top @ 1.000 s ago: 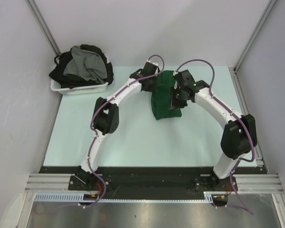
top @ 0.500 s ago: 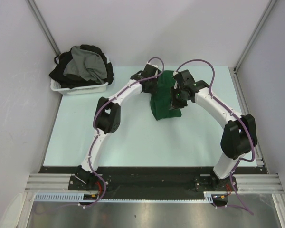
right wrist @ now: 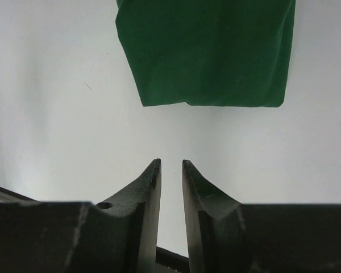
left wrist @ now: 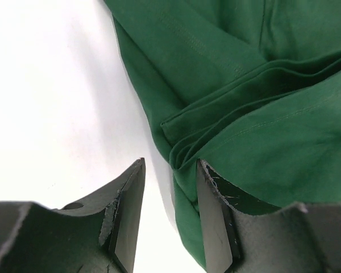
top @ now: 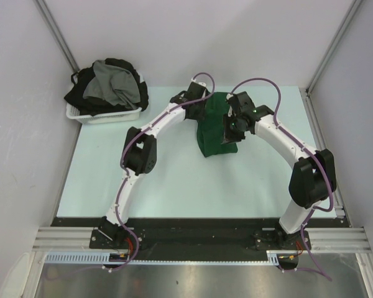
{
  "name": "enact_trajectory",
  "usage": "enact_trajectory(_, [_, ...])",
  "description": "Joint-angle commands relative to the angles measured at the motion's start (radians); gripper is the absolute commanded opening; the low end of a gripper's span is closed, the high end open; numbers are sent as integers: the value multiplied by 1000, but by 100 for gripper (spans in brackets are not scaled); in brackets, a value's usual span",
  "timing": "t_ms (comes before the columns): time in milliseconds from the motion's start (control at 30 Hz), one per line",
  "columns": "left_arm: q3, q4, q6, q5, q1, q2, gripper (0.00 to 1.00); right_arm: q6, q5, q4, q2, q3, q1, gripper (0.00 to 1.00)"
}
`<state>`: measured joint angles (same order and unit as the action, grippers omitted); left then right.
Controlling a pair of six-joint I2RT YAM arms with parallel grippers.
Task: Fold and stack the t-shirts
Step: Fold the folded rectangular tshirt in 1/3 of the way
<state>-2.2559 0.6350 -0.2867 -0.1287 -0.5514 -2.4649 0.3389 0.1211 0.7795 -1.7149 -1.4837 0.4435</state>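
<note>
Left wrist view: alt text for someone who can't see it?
A folded dark green t-shirt fills the upper right, its layered edges facing the camera. The left gripper stands open at that edge, holding nothing, with white table on the left.

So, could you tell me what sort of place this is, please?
Most likely a robot test cell in a lab: plain white panels on metal posts box in the pale table, and the left arm and right arm are bolted to a rail at its near edge.

The dark green t-shirt (top: 211,144) lies partly hidden under both arms (top: 168,115) (and each wrist view crops it).
</note>
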Motion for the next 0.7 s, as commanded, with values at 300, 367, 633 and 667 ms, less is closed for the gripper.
enact_trajectory(300, [-47, -49, 6, 29, 1, 47, 43, 0, -5, -13, 28, 7, 4, 26])
enact_trajectory(367, [-47, -49, 4, 35, 1, 43, 43, 0, -5, -11, 28, 7, 4, 26])
enact_trajectory(633, [-34, -41, 1, 55, 1, 17, 43, -1, -9, -9, 28, 2, 4, 26])
enact_trajectory(667, [-33, -41, 0, 54, 1, 15, 43, -1, -9, -8, 28, 0, 4, 26])
